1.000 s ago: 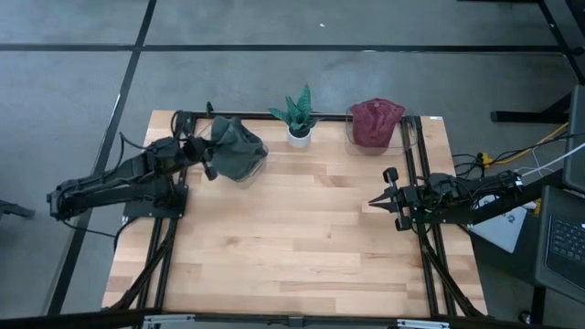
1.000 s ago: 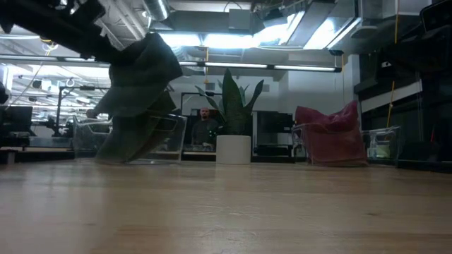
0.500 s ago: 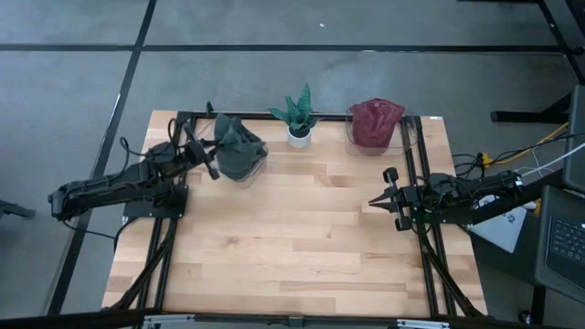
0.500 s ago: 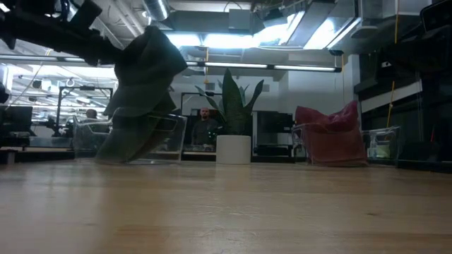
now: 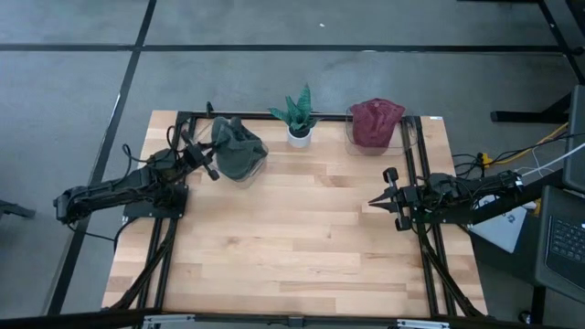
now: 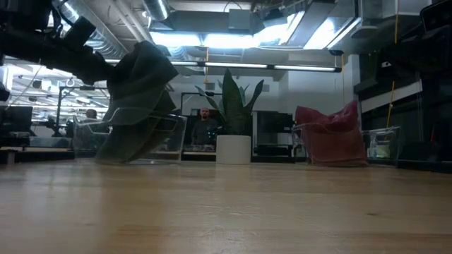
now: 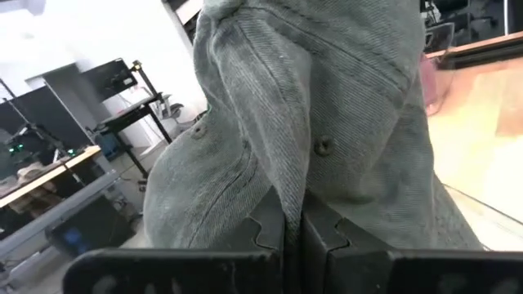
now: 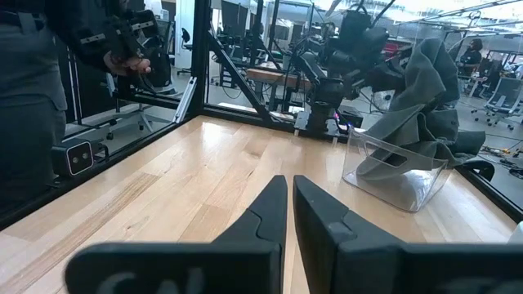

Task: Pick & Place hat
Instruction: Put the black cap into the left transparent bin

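Two hats: the left gripper (image 5: 209,157) pinches the grey hat (image 5: 237,146) over one clear bin (image 5: 247,168). The red hat (image 5: 376,122) fills the second bin (image 5: 402,135). The right gripper (image 5: 377,202) waits pressed together, empty.

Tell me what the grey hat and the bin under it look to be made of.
The grey hat looks like soft woven cotton, matte: ribbed weave, stitched seams and a small eyelet show as it hangs pinched in the left claw. The bin looks like clear rigid plastic, glossy; the table shows through its walls.
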You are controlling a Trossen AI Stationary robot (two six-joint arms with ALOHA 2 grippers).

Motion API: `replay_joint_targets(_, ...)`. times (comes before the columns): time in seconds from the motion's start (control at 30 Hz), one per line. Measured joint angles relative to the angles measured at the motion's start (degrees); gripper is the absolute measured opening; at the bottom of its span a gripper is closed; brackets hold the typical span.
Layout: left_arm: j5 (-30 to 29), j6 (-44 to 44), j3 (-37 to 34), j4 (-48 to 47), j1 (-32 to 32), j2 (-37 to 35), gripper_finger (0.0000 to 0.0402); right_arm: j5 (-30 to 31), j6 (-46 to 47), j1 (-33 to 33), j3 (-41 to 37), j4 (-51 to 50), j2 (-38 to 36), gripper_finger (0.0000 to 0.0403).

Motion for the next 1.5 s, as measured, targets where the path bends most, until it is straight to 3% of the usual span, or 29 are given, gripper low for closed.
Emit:
replay_joint_targets(0.23,-1.4,0.1,-1.3,-2.4,-3.2,-0.7,0.0006,0.0,0.0,0.0,0.0,0.0,0.0,0.0026)
replay_joint_targets(0.7,-12.4,-2.5,-2.2,-13.6,-15.8,-0.6,0.0006,0.0,0.0,0.0,0.0,0.0,0.0,0.0026)
replay_joint_targets(1.23,-12.2,-14.3,-2.2,-14.3,-16.2,-0.4,0.0016,0.0,0.0,0.0,0.0,0.0,0.0,0.0026)
replay_joint_targets(1.5,-11.5,-20.4,-2.2,-14.4,-16.0,3.9,0.0027,0.0,0.0,0.0,0.0,0.0,0.0,0.0026)
